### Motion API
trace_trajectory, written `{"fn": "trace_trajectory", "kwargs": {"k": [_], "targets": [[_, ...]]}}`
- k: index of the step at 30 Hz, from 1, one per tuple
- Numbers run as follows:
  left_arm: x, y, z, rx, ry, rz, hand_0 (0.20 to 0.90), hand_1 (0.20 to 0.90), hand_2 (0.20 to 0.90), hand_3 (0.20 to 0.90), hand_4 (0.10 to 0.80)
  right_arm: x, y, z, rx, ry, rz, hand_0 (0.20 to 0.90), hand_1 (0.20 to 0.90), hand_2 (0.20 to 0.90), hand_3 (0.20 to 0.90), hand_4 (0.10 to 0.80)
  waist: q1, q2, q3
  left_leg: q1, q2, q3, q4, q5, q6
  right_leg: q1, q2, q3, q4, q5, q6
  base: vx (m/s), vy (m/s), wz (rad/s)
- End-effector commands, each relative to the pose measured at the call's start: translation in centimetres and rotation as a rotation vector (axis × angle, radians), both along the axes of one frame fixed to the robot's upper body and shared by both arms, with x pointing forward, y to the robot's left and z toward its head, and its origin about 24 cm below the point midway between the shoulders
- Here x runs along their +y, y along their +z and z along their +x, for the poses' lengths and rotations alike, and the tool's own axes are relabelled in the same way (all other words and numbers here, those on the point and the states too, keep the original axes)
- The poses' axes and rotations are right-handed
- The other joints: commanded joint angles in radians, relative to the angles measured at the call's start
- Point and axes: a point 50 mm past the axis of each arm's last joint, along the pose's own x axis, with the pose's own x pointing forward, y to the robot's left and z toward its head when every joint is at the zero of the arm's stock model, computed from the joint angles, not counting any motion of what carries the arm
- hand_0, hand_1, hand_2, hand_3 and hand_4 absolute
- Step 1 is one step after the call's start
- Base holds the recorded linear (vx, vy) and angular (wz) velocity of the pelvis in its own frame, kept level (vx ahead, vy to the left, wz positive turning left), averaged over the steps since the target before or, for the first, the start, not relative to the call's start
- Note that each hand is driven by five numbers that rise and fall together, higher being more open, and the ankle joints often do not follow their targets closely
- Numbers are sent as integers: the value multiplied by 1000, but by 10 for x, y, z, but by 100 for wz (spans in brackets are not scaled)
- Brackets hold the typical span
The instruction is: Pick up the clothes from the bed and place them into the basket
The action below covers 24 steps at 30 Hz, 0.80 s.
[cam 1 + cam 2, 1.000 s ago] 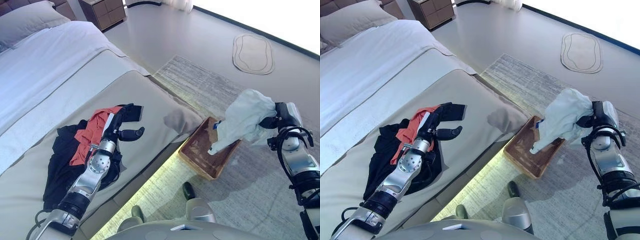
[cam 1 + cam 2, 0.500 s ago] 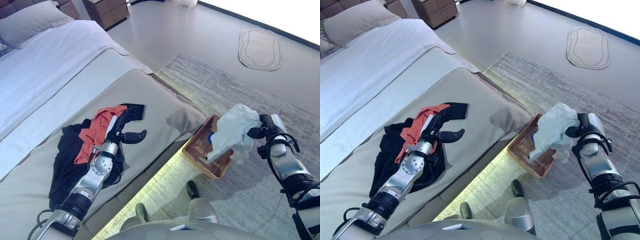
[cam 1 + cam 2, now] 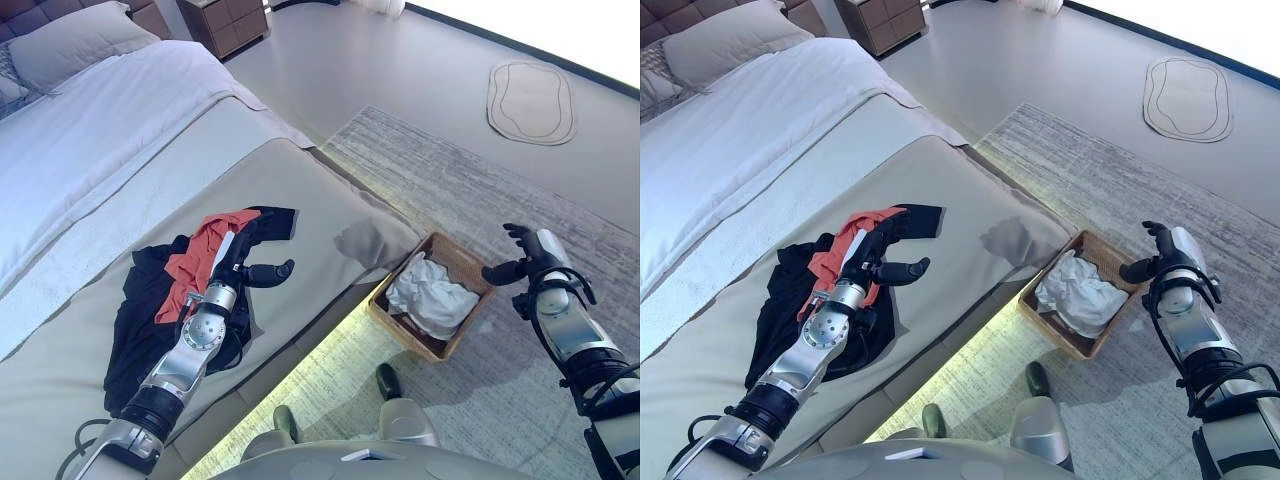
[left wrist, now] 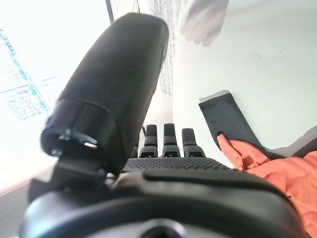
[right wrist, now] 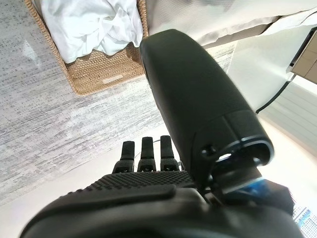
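A pale white garment lies crumpled inside the woven basket on the rug beside the bed; it also shows in the right wrist view as the garment in the basket. My right hand hovers open just right of the basket, holding nothing. On the bed a black garment lies spread with an orange-red garment on top. My left hand hovers open above that pile, fingers straight and thumb out to the side.
The bed's edge runs between the pile and the basket, with a lit strip beneath. A grey rug covers the floor around the basket. A small oval mat lies far right. A wooden nightstand and pillow stand at the back.
My right hand has opened and let go of the pale garment, which dropped from above into the basket. My left hand stays above the pile. The camera has shifted slightly.
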Motion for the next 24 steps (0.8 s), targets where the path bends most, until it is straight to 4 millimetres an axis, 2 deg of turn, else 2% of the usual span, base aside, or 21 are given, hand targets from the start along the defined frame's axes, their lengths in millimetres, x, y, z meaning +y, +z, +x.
{"fn": "trace_trajectory", "kwargs": {"k": [1,6,10,14,20,24], "targets": [[5,34,16,-201,9,-11,900,900,900,900,800,0,45,22,-190,37,-114,900,900,900,900,800,21,-67,-51,25,58,-29,2,-37,-31,22,-29,-44,4,6,-16,1,18,9],[9,18,13,-149,38,28,900,900,900,900,800,15,53,35,-227,75,-133,900,900,900,900,800,58,-78,-61,12,54,-67,2,-30,-29,34,-34,-70,4,-1,-20,-8,0,10],[6,13,13,-124,13,25,900,900,900,900,800,30,59,49,-268,77,-191,900,900,900,900,800,94,-82,-65,-7,52,-95,2,-20,-28,40,-42,-102,4,-4,-21,-28,15,20],[8,9,10,-119,34,10,900,900,900,900,800,56,81,69,-340,153,-325,900,900,900,900,800,148,-76,-68,-27,39,-140,2,-15,-20,60,-54,-146,4,-17,-26,-15,51,32],[23,0,-1,-78,85,9,900,900,900,900,800,73,100,79,-399,232,-366,900,900,900,900,800,201,-83,-85,-39,30,-180,2,-9,-16,85,-65,-196,6,-34,-29,29,49,29],[34,-4,-8,-64,108,3,900,900,900,900,800,82,119,89,-436,266,-393,900,900,900,900,800,261,-91,-90,-60,22,-230,2,2,-16,102,-77,-246,16,-47,-31,35,63,39]]}}
